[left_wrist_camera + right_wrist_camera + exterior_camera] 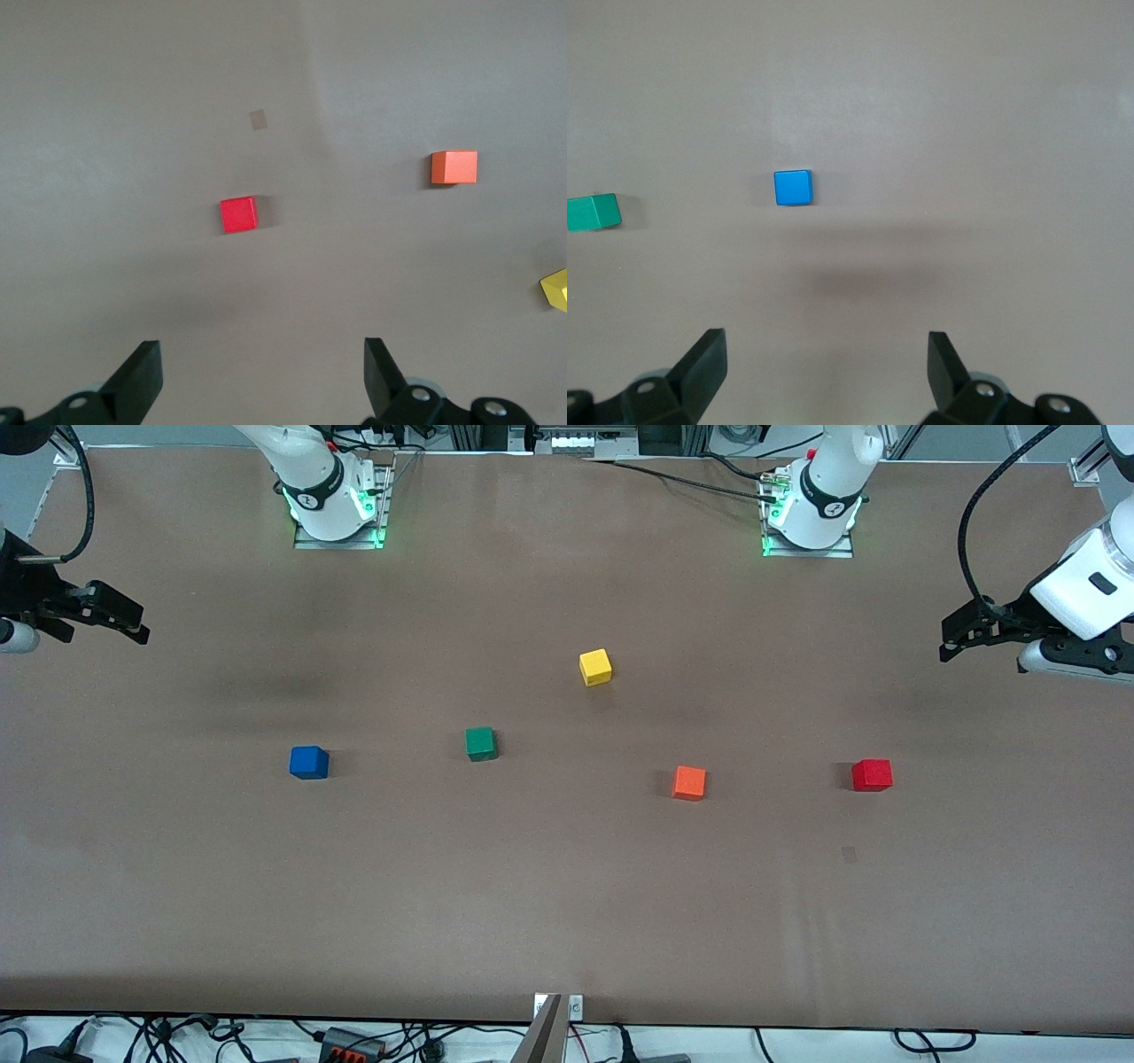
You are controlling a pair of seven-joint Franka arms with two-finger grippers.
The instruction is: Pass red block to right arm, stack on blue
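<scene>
Red block waits untouched near the left arm's end

Left hand, fingers spread and empty, hovers near the red block on the table; right hand, also spread, hangs near the blue.

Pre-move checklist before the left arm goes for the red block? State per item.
1. Left gripper open and empty, up over the left arm's end of the table: ok.
2. Red block flat on the table, nothing touching it: ok.
3. Orange block, its closest neighbour, stands well apart from it: ok.
4. Right gripper open and empty, waiting over the right arm's end: ok.
5. Blue block top bare, green block apart from it: ok.
6. Left gripper centred over the red block: not ok, off to one side.
</scene>
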